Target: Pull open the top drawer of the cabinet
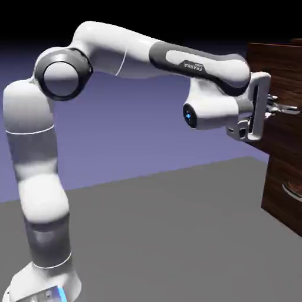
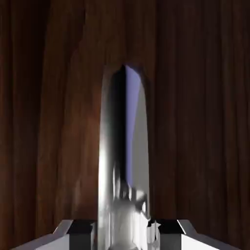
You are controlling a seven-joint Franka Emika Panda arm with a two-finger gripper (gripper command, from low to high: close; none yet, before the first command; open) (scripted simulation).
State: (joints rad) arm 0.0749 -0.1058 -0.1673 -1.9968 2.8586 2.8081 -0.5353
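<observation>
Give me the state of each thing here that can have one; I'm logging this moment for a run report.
White arm's two-finger tool: shut on the thin silver metal handle, one finger on each side.
Dark brown wood-grain top drawer: front appears slightly proud of the part below; whether it is open I cannot tell.
Lower drawer with curved silver handle: untouched, looks closed.

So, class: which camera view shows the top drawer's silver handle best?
The hand view: the handle fills the middle of the picture, between the tool's fingertips, against the drawer's wood. The exterior view shows only a thin sliver of it at the picture's right edge.
</observation>
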